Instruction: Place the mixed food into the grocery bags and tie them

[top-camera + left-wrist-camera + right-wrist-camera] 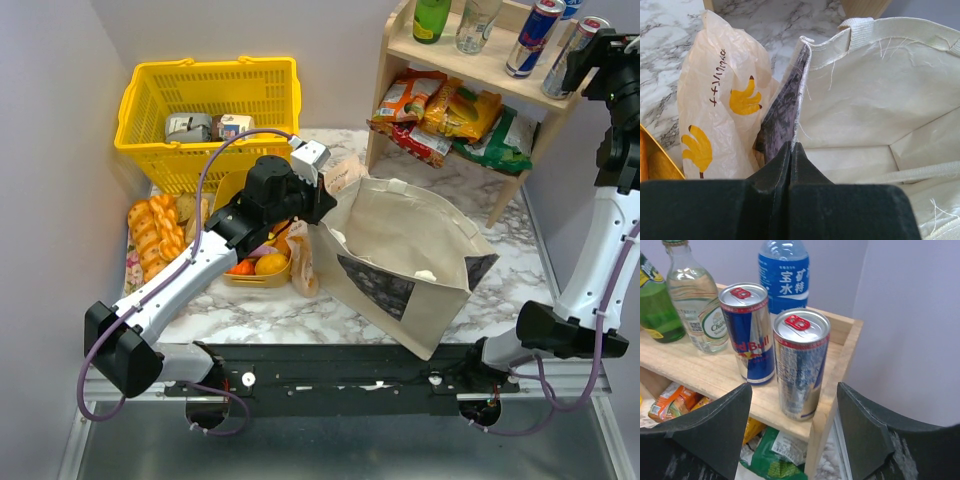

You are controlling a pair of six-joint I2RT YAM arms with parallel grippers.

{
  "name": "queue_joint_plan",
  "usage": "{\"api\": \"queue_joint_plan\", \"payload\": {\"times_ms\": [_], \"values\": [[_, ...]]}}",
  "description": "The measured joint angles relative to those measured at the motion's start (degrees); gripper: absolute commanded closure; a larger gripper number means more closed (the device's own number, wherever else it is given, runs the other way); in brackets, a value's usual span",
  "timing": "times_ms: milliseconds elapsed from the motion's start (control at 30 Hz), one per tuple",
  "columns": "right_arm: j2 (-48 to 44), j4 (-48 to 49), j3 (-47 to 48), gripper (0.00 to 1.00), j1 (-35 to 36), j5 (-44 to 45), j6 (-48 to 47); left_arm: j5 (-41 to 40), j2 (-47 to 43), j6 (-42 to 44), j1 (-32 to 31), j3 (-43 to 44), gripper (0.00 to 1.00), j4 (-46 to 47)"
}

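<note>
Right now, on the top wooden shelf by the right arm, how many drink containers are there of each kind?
Drink cans: 2
Green bottle: 1
Clear bottle: 1
Blue water bottle: 1
Total: 5

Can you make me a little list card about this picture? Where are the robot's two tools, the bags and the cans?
left tool: shut, tip by the rim of the canvas tote
right tool: open, facing the silver can
peach bag: banana prints, right beside the canvas tote
blue can: upright on the wooden shelf, next to the silver can
</note>
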Motion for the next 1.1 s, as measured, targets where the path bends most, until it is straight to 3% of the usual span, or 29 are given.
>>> {"api": "queue_joint_plan", "payload": {"times_ms": [367, 1100], "values": [[3.6, 3.9, 1.7, 0.23, 0.0, -3.2, -2.1, -0.2, 0.0, 0.0, -0.2, 0.1, 1.0, -0.2], [11.1, 5.4, 4.2, 0.32, 0.0, -4.5, -5.7, -1.1, 0.4, 1.1, -1.6, 0.3, 1.0, -0.2]]}}
